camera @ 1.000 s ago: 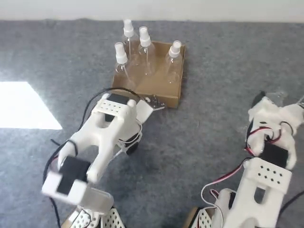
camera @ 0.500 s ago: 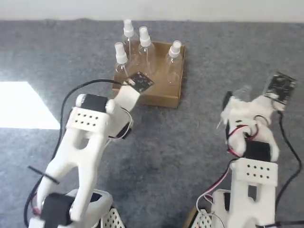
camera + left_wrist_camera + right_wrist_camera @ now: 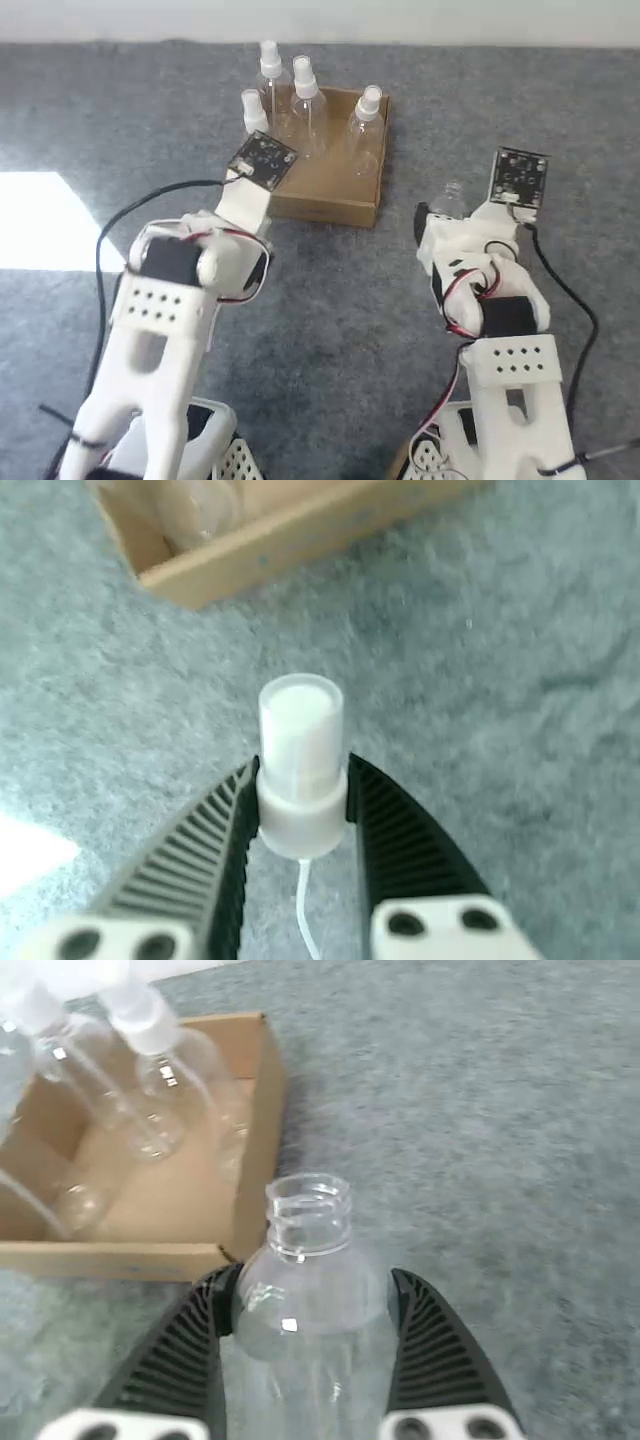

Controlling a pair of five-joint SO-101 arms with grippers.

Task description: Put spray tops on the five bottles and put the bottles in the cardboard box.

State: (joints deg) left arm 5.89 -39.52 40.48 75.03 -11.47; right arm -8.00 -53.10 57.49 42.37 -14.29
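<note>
The one uncapped bottle [image 3: 308, 1215] stands upright between the ribbed black fingers of the right tool [image 3: 312, 1282], which closes on its shoulders from both sides, the threaded neck open at the top. In the high view this bottle [image 3: 452, 197] sits just off the right front corner of the cardboard box [image 3: 330, 205]; whether its base rests on the bench cannot be told. The white spray top [image 3: 300, 750] is pinched at its collar by the left tool [image 3: 300, 778], with its thin dip tube [image 3: 305, 920] hanging below, above the grey bench [image 3: 520, 680] near the box's front wall. Inside the box stand four capped bottles: one at the back left [image 3: 270, 70], one beside it [image 3: 305, 90], one at the left edge [image 3: 255, 110] and one toward the right side [image 3: 368, 115].
</note>
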